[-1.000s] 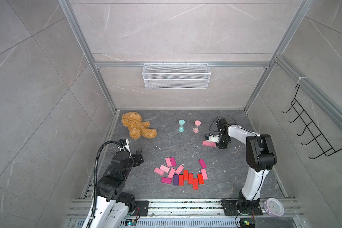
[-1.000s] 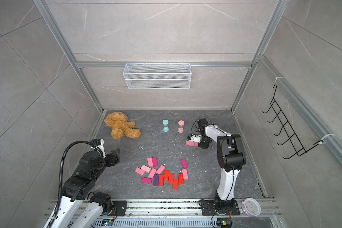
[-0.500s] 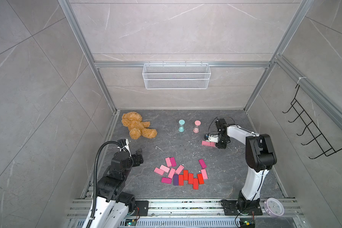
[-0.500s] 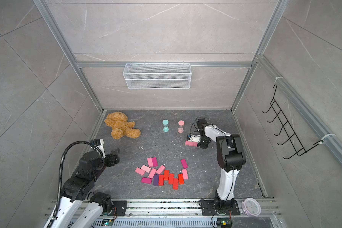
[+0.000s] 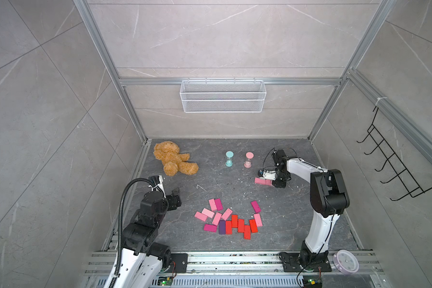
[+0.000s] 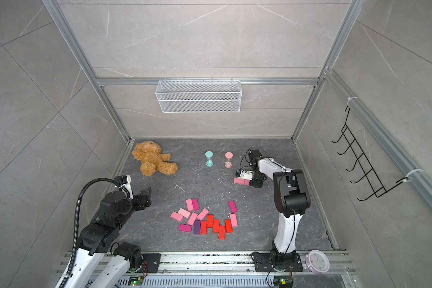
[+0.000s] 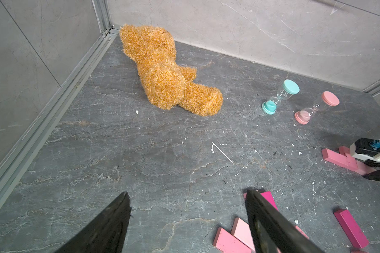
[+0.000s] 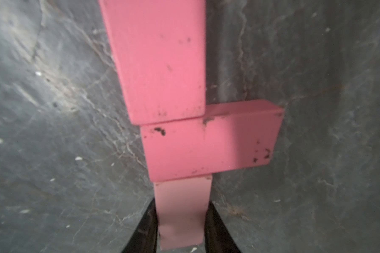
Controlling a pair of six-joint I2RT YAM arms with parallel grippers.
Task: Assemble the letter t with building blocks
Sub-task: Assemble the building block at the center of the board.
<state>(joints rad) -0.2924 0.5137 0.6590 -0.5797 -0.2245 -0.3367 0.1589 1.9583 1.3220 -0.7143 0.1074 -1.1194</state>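
The right tool (image 8: 182,227) is closed on the near end of a light pink block (image 8: 182,203), one finger on each long side. The far end of this block meets a crosswise pink block (image 8: 208,144). A lengthwise pink block (image 8: 160,61) butts against the opposite side of that block, offset toward one end. In both top views this group lies at 2 o'clock on the table (image 5: 297,224). The loose blocks (image 5: 228,220), pink, magenta, red and one purple, lie flat at 6 o'clock. The left tool (image 7: 188,193) stands wide open and empty at 8 o'clock, raised above the table.
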